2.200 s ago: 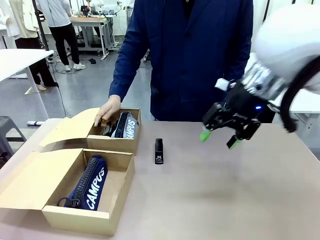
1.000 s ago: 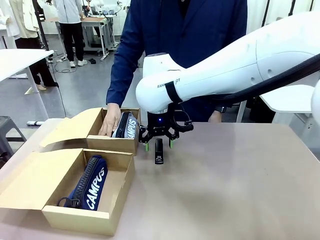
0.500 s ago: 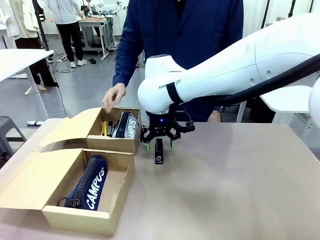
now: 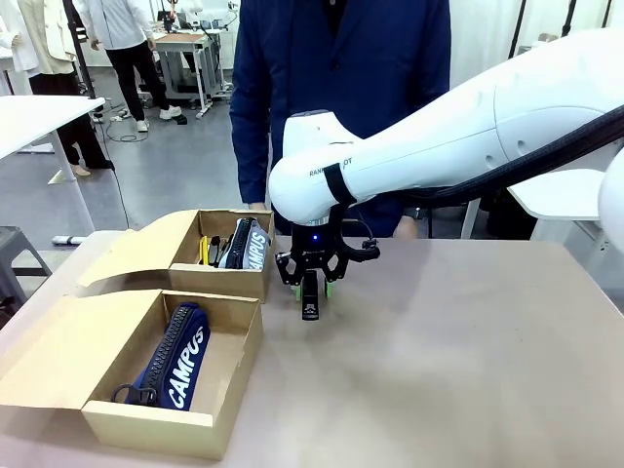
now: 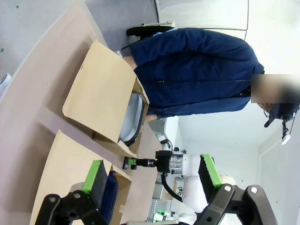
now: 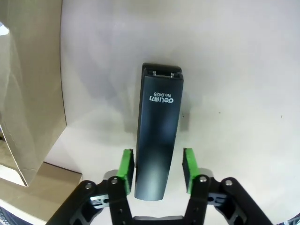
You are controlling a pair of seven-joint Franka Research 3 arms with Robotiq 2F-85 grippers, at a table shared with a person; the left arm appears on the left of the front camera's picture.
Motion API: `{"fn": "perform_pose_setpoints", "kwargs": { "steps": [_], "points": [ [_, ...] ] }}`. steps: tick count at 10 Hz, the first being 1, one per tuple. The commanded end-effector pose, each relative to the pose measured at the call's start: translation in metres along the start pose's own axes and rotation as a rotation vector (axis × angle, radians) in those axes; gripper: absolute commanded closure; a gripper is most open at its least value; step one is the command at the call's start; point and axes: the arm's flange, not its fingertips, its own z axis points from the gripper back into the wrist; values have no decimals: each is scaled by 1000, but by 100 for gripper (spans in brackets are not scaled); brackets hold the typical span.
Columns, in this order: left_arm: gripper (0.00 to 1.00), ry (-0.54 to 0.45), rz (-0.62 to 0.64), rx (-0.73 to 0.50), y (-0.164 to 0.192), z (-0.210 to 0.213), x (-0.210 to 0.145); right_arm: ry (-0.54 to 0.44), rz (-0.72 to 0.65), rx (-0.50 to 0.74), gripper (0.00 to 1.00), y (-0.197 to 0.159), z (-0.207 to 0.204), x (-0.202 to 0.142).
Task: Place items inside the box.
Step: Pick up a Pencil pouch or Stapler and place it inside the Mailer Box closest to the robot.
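Two right fingers (image 4: 312,285) are straddling the black piece (image 6: 157,140), which is lying on the tabletop (image 4: 468,370) at centre frame, just beside the upper box (image 4: 219,281). They are standing half open, gripping nothing, with a gap showing at one pad. Centring them before closing should be guarding against twist. Left fingers (image 5: 154,180) are gaping wide, empty. The box wall is hiding part of its contents.
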Motion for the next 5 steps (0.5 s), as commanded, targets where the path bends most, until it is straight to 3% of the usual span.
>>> {"fn": "perform_pose_setpoints", "kwargs": {
  "steps": [1,5],
  "points": [
    [0,0,1,-15,0,1,-1,1,-21,12,100,-4,-2,-5],
    [0,0,1,-15,0,1,-1,13,-25,17,100,-7,-1,-6]
  ]
}}
